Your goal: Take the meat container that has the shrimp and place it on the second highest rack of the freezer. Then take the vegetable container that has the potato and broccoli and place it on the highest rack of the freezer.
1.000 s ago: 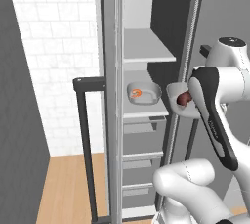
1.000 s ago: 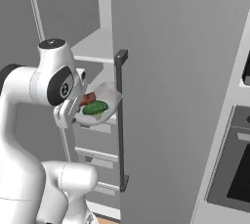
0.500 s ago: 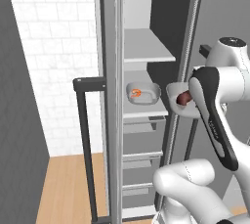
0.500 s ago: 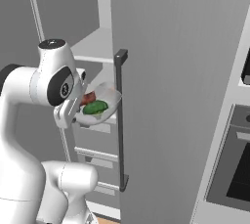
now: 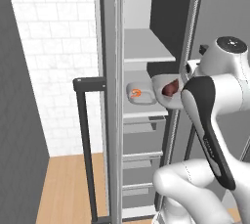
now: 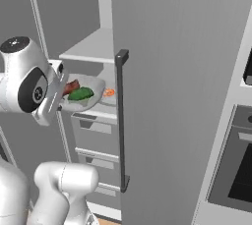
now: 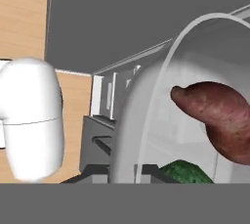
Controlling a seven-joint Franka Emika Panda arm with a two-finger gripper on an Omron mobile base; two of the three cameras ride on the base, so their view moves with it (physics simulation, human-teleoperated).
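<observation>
item one, shrimp tray: it sits on the second shelf of the freezer, so you can count that half as done. item two, vegetable tray, holding potato and broccoli: the gripper clamps its rim, carrying it level at the open front, beside the lower shelf. you need the top shelf, which is higher, so a lift likely comes first.

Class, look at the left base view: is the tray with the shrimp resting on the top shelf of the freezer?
No. The shrimp tray sits on the second shelf, below the top shelf.
</observation>
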